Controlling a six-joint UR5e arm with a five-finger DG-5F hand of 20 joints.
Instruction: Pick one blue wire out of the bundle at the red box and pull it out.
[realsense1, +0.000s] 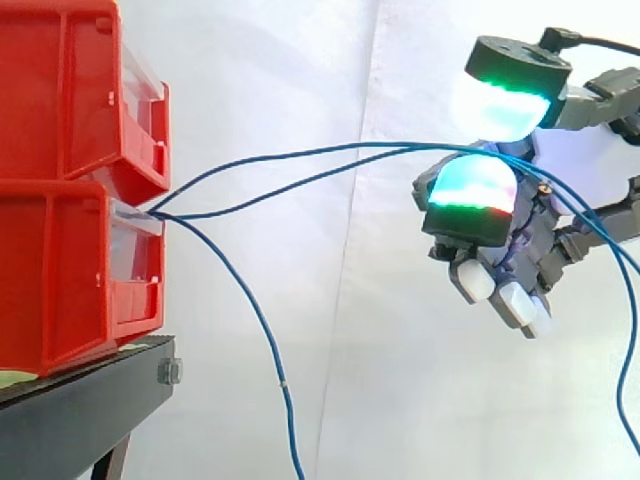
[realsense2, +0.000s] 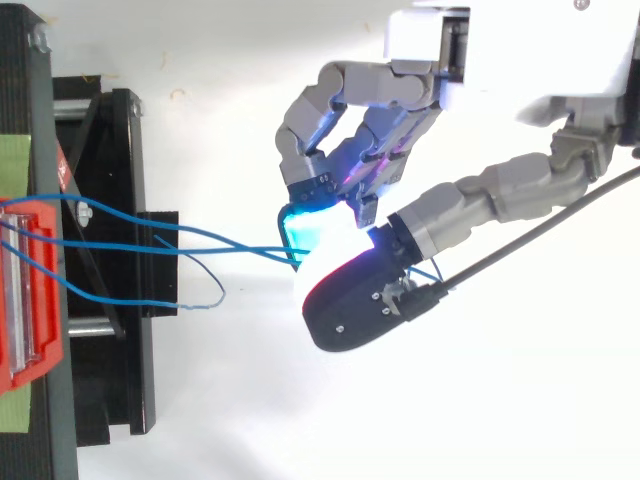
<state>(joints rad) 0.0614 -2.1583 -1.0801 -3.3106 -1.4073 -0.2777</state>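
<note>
Side view: two red bins are sitting stacked on the stand (realsense1: 90, 400), and the wires (realsense1: 300, 153) are coming out of the front of the lower bin (realsense1: 60, 290). Two of them are arcing across, well clear of the bins, to the hand (realsense1: 525, 245) at right. They are running between its two glowing pads (realsense1: 470, 185), then trailing on past it and down. A third wire (realsense1: 283, 385) is hanging from the same opening, out of the hand's reach. The pads are standing one above the other with the wires between them, so I am judging this a pinch, though a slim gap is showing here. Top view: the hand (realsense2: 400, 100) is coming in from the upper right with fingers curled. Its pads (realsense2: 305, 225) are closing on the wires (realsense2: 220, 249) at a point well out from the bin (realsense2: 40, 300). The third wire (realsense2: 215, 300) is ending loose over the stand (realsense2: 110, 380). Reading: the hand is grasping wires, and it is looking like two, not one. The pull itself is not yet done, since both are entering the bin. To do this step well, the pinch is needing to be firm enough that the thin wire is not sliding through the pads. The pull is best going straight away from the bin along the wire's own line, not sideways across the bin lip. If only one wire is wanted, the second is needing to be let go first. Slack is showing in the arcs, so some travel will pass before any tension comes.
</note>
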